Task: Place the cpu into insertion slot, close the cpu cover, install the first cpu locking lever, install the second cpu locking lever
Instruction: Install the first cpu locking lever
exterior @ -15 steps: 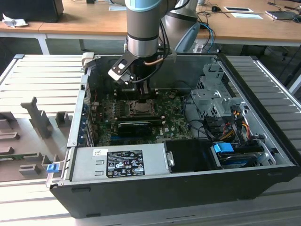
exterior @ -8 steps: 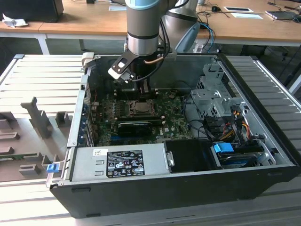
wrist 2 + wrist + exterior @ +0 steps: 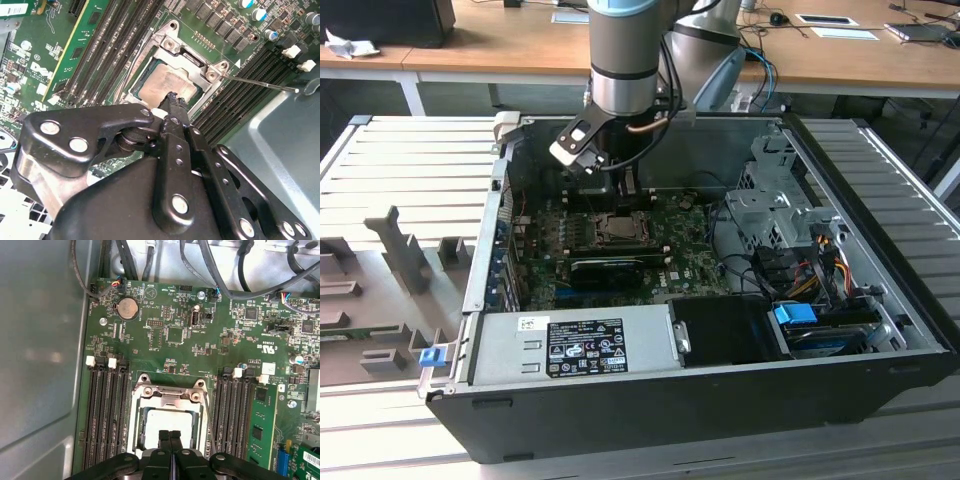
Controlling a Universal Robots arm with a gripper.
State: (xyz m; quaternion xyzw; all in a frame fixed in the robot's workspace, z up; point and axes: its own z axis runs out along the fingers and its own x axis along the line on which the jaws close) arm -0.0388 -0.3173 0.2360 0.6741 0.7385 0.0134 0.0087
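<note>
In the exterior view, grey moulded fixtures (image 3: pixel 400 262) sit at the exterior view's left on a ribbed table (image 3: pixel 410 150), beside an open computer case (image 3: pixel 720 400). Along the case's near edge lies a power supply (image 3: pixel 510 345) carrying a black and white printed label (image 3: pixel 585 346). Its lines are too small to tell apart.

The arm (image 3: pixel 625 55) reaches steeply down into the middle of the case, wrist bent over the green motherboard (image 3: pixel 695 262). A drive cage (image 3: pixel 770 205) and a blue-tabbed part (image 3: pixel 795 314) stand at the exterior view's right.

In the first wrist view the board shows white silkscreen print, a round coin cell (image 3: pixel 127 308) and a white sticker (image 3: pixel 268 368). The cpu (image 3: pixel 167 418) lies in its socket between the memory slots (image 3: pixel 105 415). The cpu cover (image 3: pixel 170 392) lies flat around it as a metal frame.

The gripper (image 3: pixel 170 433) hangs just above the chip's near edge, its two black fingers (image 3: pixel 163 440) pressed together with nothing between them.

In the second wrist view the joined tips are at the edge of the chip's silver top. A thin locking lever (image 3: pixel 260 84) juts out sideways from the socket's corner.
</note>
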